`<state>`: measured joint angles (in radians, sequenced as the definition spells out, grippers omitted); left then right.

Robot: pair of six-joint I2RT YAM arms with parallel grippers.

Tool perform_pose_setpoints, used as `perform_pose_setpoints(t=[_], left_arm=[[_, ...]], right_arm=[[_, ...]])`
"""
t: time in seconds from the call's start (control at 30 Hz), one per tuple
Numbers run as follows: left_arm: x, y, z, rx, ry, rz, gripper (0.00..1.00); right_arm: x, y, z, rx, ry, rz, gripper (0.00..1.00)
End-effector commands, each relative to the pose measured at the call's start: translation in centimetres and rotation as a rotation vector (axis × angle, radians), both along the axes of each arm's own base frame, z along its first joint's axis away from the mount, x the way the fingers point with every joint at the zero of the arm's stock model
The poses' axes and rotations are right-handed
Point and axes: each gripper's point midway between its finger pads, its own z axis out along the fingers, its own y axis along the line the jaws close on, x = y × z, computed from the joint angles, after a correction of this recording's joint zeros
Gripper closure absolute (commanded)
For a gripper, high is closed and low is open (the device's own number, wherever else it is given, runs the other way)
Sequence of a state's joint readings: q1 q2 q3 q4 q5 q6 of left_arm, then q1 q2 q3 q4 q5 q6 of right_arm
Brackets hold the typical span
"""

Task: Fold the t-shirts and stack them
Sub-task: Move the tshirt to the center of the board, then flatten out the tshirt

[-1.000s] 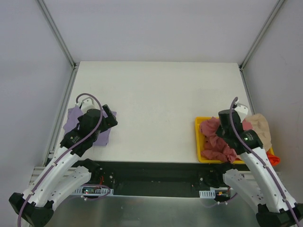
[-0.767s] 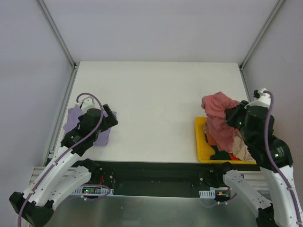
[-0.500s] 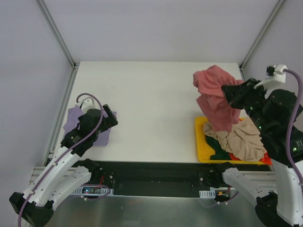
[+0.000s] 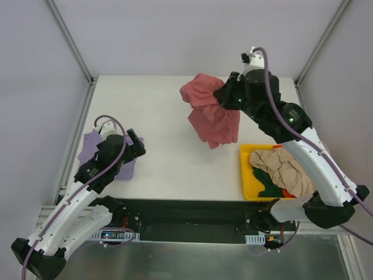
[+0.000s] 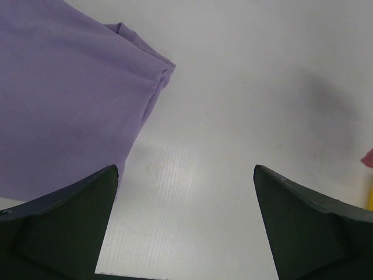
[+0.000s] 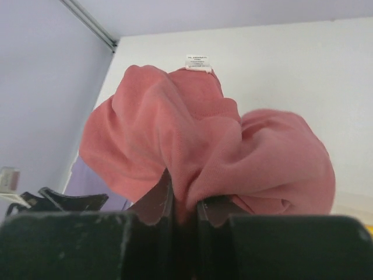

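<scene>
A dusty pink-red t-shirt (image 4: pixel 211 115) hangs bunched above the table's middle right, pinched in my right gripper (image 4: pixel 224 98). In the right wrist view the same pink-red t-shirt (image 6: pixel 204 146) bulges over the shut jaws (image 6: pixel 185 201), its small white tag (image 6: pixel 199 63) at the top. A folded lavender t-shirt (image 4: pixel 93 150) lies at the table's left edge, also seen as purple cloth (image 5: pixel 64 99) in the left wrist view. My left gripper (image 4: pixel 135 144) hovers over its right edge, open, with only bare table between its fingers (image 5: pixel 70 227).
A yellow bin (image 4: pixel 247 175) at the near right holds crumpled beige (image 4: pixel 285 169), green (image 4: pixel 269 185) and orange-red (image 4: pixel 285 192) t-shirts. Metal frame posts (image 4: pixel 76 52) run along both sides of the white table (image 4: pixel 157 111).
My right arm has lifted the pink-red t-shirt out of the yellow bin and swung it up and left over the table. The beige t-shirt now lies uncovered in the bin. The left arm stayed still.
</scene>
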<state>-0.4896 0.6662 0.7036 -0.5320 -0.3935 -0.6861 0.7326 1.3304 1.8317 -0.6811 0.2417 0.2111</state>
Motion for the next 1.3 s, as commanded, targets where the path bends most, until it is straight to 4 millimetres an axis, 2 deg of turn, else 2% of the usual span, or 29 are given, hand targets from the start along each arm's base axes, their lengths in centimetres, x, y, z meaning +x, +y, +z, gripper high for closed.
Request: perform_pose_setpoints(t=[0.0, 0.03, 0.13, 0.23, 0.3, 0.4, 0.5, 0.57, 0.63, 0.67, 0.7, 0.73, 0.87, 0.97, 1.07, 1.17, 1.27], left_arm=[[0.2, -0.4, -0.1, -0.015, -0.009, -0.013, 0.01], [0.1, -0.4, -0.1, -0.017, -0.009, -0.014, 0.01], [0.1, -0.6, -0.2, -0.017, -0.003, -0.027, 0.01], [0.2, -0.8, -0.4, -0.019, 0.001, -0.034, 0.01], [0.3, -1.1, -0.7, -0.023, 0.009, -0.044, 0.01], [0.5, -1.9, -0.9, -0.035, 0.020, -0.082, 0.01], [0.6, -2.8, -1.2, -0.041, 0.042, -0.120, 0.01], [0.6, -3.3, -1.3, -0.048, 0.056, -0.145, 0.01], [0.6, -4.0, -1.3, -0.062, 0.064, -0.177, 0.01], [0.5, -4.4, -1.5, -0.073, 0.072, -0.194, 0.01], [0.5, -4.8, -1.5, -0.086, 0.077, -0.210, 0.01], [0.6, -5.5, -1.7, -0.104, 0.082, -0.235, 0.01], [1.0, -8.8, -2.4, -0.198, 0.103, -0.359, 0.01], [1.6, -11.5, -2.8, -0.260, 0.137, -0.439, 0.01], [2.5, -13.4, -4.3, -0.243, 0.200, -0.444, 0.01], [3.4, -15.5, -5.6, -0.168, 0.230, -0.447, 0.05], [4.5, -16.7, -7.2, -0.148, 0.283, -0.402, 0.14]], right_arm=[[2.4, 1.1, -2.9, 0.035, 0.012, -0.152, 0.99], [3.1, 1.7, -5.8, 0.019, 0.059, -0.178, 0.99], [5.1, 3.6, -11.7, 0.004, 0.152, -0.235, 0.99], [6.8, 5.8, -16.5, -0.039, 0.237, -0.255, 0.97], [8.1, 7.2, -18.8, -0.055, 0.283, -0.264, 0.97], [9.8, 10.1, -21.1, -0.046, 0.340, -0.251, 0.90], [11.7, 12.0, -21.8, -0.041, 0.356, -0.263, 0.71], [12.5, 12.8, -22.1, -0.036, 0.366, -0.252, 0.63], [12.6, 13.0, -21.2, -0.048, 0.340, -0.204, 0.41], [12.4, 12.8, -20.7, -0.066, 0.322, -0.183, 0.24], [12.1, 12.1, -19.8, -0.087, 0.297, -0.168, 0.10], [11.8, 10.9, -18.9, -0.107, 0.272, -0.165, 0.04], [8.8, 3.7, -17.3, -0.170, 0.222, -0.239, 0.04], [5.9, -1.5, -17.9, -0.166, 0.209, -0.291, 0.04], [2.7, -6.0, -18.9, -0.139, 0.211, -0.348, 0.04], [-0.1, -9.6, -19.1, -0.092, 0.163, -0.410, 0.04], [-2.3, -11.9, -19.5, -0.034, 0.115, -0.447, 0.04]])
